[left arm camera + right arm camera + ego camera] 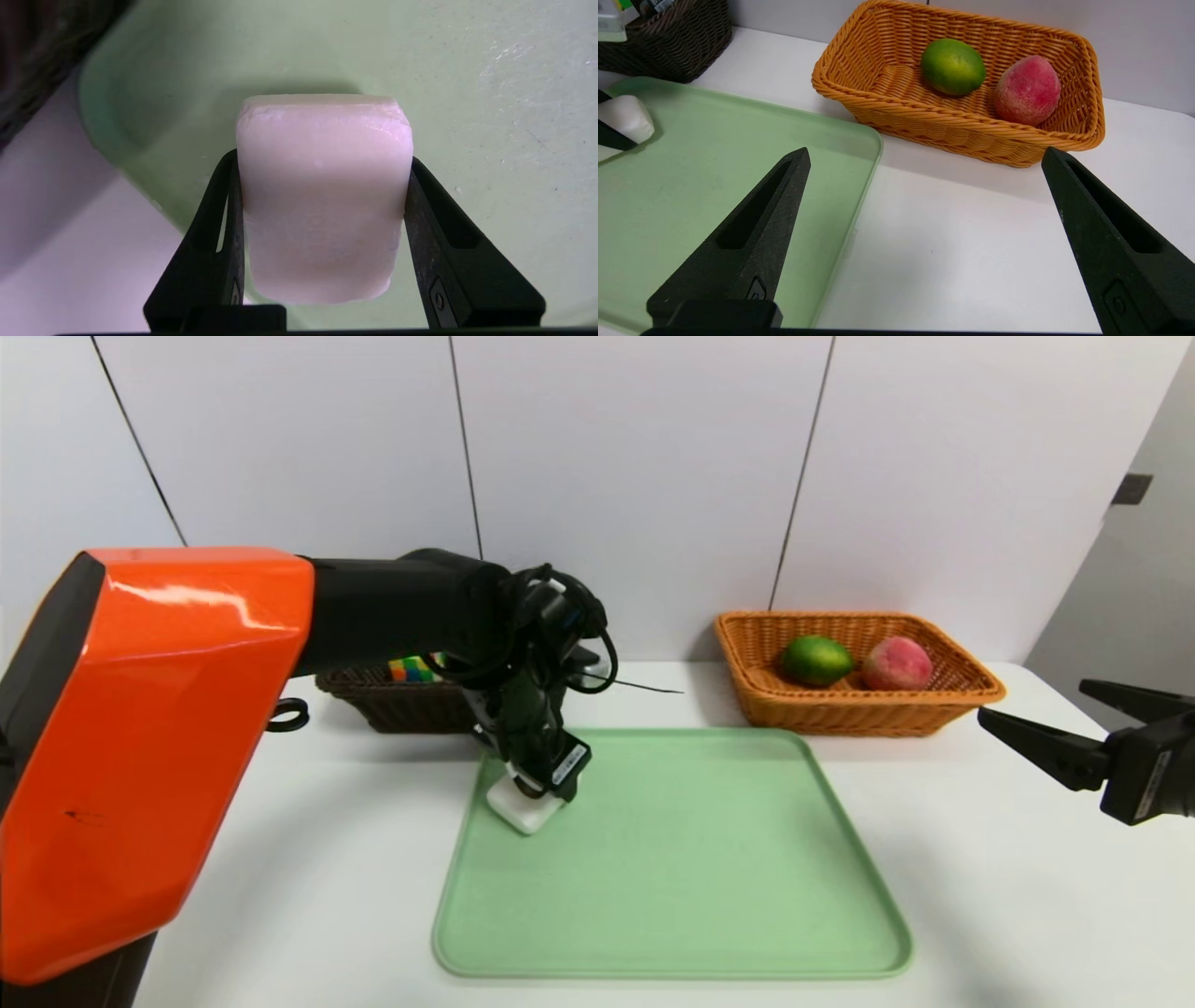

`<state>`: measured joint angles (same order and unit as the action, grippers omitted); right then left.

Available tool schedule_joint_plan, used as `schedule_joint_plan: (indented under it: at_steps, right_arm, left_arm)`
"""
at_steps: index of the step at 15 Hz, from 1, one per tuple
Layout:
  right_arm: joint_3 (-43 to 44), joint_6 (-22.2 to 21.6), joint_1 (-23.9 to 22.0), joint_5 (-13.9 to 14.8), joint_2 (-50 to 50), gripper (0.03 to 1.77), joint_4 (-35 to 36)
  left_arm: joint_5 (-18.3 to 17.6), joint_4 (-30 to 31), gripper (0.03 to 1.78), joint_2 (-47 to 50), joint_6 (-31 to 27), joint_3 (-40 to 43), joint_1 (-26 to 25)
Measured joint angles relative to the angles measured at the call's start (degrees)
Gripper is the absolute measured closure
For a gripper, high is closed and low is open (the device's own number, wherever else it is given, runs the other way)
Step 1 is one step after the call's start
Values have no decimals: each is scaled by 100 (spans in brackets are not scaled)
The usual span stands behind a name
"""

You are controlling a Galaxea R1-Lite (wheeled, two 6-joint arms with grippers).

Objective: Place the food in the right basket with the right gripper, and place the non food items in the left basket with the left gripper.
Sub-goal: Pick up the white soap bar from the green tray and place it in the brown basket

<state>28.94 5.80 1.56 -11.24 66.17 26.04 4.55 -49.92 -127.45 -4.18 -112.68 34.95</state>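
Likely lab or robot test station, exact kind unclear. Plain white worktop, smooth pale panels with thin dark seams standing behind it. Orange-and-black robot arm reaching over. Green tray laid out before two wicker baskets: brown basket, orange basket holding green fruit and peach. Grey surface beyond worktop's right end.

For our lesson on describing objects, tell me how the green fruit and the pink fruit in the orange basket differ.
The green fruit is green with a yellowish patch, while the pink fruit is deep pink with a paler, speckled area. The green fruit looks glossy; the pink fruit looks matt. The green fruit sits left of the pink fruit in the head view. Both are roundish and lie inside the orange basket.
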Motion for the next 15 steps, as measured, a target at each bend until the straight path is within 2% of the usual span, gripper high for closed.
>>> schedule_joint_plan:
  at_steps: [3,6,10,13,15]
  right_arm:
    - [-4,4,0,-2,20,9,-2]
    - [-17,1,0,0,39,9,0]
    - [-67,4,9,-2,67,9,-2]
    - [-116,6,9,-2,61,9,-2]
    - [-150,9,9,0,50,9,6]
  left_arm:
    - [154,-5,84,234,-436,-9,-135]
    - [165,-38,85,529,-585,-9,-224]
    - [101,-11,85,1073,-532,16,-249]
    - [-179,72,85,1560,-391,33,-254]
    - [-255,539,85,1864,-279,57,-343]
